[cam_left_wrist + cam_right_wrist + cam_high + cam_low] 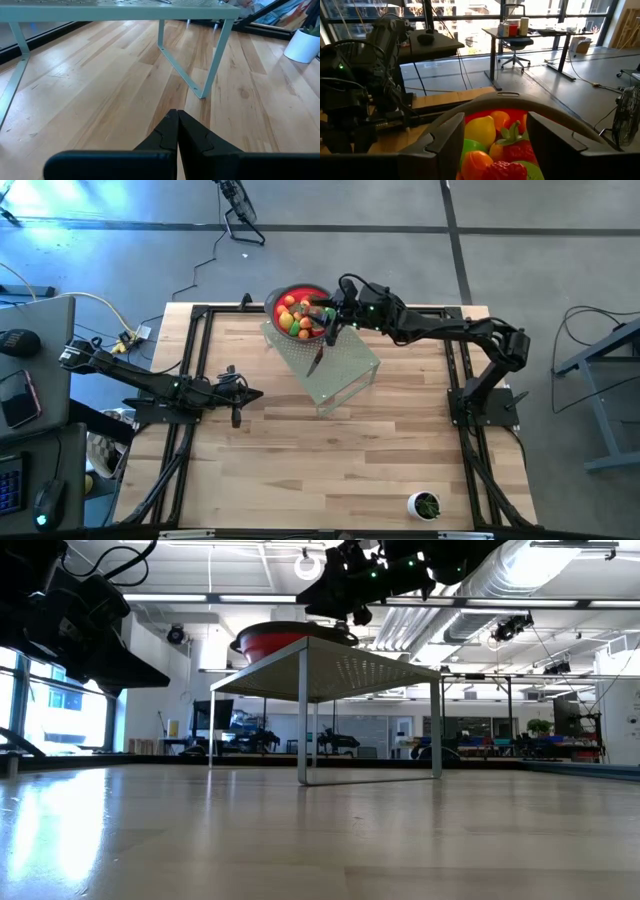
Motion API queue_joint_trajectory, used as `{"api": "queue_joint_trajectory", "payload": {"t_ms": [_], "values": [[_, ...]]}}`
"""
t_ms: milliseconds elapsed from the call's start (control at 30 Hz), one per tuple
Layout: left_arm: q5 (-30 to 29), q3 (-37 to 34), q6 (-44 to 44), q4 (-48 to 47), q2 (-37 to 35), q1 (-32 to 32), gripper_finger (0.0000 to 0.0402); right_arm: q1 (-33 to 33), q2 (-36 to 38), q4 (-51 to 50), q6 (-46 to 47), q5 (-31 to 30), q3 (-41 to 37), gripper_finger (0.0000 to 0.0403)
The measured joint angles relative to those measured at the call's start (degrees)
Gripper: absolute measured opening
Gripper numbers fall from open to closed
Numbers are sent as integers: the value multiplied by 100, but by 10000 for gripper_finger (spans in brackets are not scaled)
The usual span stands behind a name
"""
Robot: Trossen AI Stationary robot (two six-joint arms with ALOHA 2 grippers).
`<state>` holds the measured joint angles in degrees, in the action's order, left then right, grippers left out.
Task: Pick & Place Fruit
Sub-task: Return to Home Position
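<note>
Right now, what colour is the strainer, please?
The strainer is red; high view shows it best.

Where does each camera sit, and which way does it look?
High: overhead, straight down on table, both arms, shelf, fruit in red strainer.
Low: table-top height, level across; right arm above shelf.
Left wrist: on left arm, past shut left gripper toward shelf legs.
Right wrist: past open right gripper onto fruit.
Shared: fruit, high and right wrist.

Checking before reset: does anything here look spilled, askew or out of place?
No fruit has spilled: every piece in view sits in the red strainer on the shelf. The shelf stands askew to the table's edges, and a silver knife lies on it beside the strainer. The right gripper hovers open above the fruit.
</note>
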<state>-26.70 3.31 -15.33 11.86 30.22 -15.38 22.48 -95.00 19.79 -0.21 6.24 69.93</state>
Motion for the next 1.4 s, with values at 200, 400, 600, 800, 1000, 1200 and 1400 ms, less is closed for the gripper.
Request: {"api": "queue_joint_trajectory", "payload": {"t_ms": [200, 400, 600, 800, 1000, 1200, 1400], "values": [[0, -1, 1, 2, 1, 0, 0, -81, 0, 4, 0, -53, 0, 232], [19, -2, 0, 2, 0, 0, 0, -77, 0, 8, 0, -33, 0, 238], [17, -1, 1, 0, 1, 0, 0, -74, 2, 8, 17, -27, 0, 237], [17, -1, 0, 0, 0, 0, 0, -77, 4, 8, 11, -18, 0, 237], [15, 0, 0, 0, 2, 0, 0, -77, 7, 8, 24, -18, 0, 257], [14, 0, 0, 0, 2, 0, 0, -165, 287, -116, -117, -13, -6, 276], [13, 1, 2, -2, 1, 0, 0, -329, 1093, -1234, -105, -10, 0, 260]]}}
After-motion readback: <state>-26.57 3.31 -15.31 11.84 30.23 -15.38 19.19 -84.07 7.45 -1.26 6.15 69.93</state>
